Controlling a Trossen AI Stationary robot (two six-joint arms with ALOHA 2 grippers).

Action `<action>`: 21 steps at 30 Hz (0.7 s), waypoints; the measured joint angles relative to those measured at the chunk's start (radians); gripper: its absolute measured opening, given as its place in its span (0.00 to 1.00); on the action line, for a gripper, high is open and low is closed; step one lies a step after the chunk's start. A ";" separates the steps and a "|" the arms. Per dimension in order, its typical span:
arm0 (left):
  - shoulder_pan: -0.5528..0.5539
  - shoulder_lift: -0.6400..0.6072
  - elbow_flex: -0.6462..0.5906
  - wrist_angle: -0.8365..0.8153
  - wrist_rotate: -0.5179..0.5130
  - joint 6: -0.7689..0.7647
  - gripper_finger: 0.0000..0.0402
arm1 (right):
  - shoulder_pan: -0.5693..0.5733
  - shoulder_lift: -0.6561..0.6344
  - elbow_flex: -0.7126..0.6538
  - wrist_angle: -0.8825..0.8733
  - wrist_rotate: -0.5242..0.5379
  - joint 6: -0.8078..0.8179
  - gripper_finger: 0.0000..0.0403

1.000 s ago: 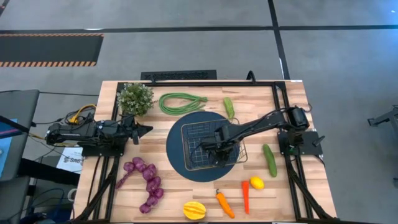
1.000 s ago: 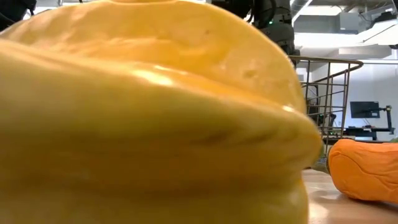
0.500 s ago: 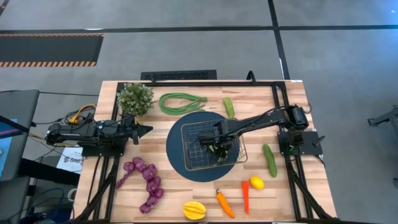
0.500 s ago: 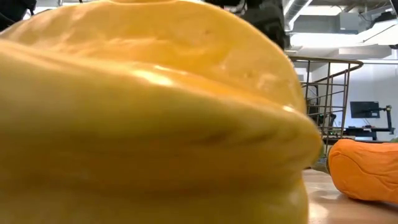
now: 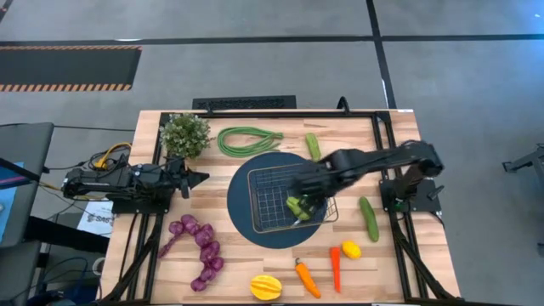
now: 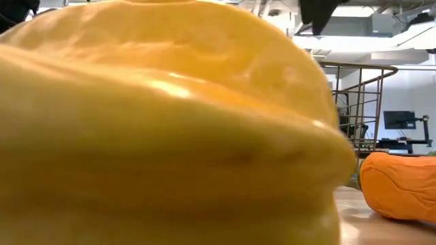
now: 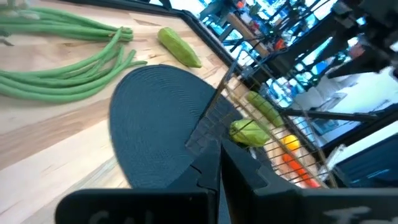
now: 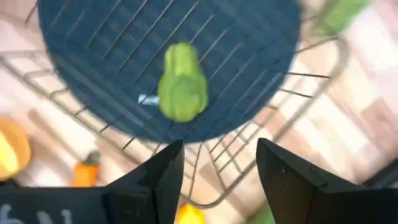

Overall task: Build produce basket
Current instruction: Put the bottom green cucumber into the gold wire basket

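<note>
With right pincer (image 8: 214,180) open above basket (image 5: 265,201), green vegetable (image 8: 181,90) inside.

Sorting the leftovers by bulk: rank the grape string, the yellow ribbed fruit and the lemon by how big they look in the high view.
Largest to smallest:
1. Grape string
2. Yellow ribbed fruit
3. Lemon
All lie on the table, so nearness barely skews this.

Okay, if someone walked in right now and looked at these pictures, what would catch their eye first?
Probably the right gripper, fingers apart, above the basket at the table's middle, with a small green vegetable lying inside on the mesh. In the low view, the yellow ribbed fruit fills nearly the whole picture. The left gripper waits at the table's left edge.
</note>
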 joint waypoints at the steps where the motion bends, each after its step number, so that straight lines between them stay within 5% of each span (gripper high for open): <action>1: 0.000 0.001 0.000 -0.004 0.003 0.000 0.00 | 0.011 -0.030 -0.015 -0.002 0.006 0.053 0.54; 10: 0.000 -0.004 0.000 -0.011 0.015 0.000 0.00 | 0.093 -0.330 -0.312 -0.006 0.065 0.380 0.54; 21: 0.000 -0.004 0.000 -0.005 0.016 -0.010 0.00 | -0.011 -0.507 -0.408 -0.002 0.235 0.326 0.54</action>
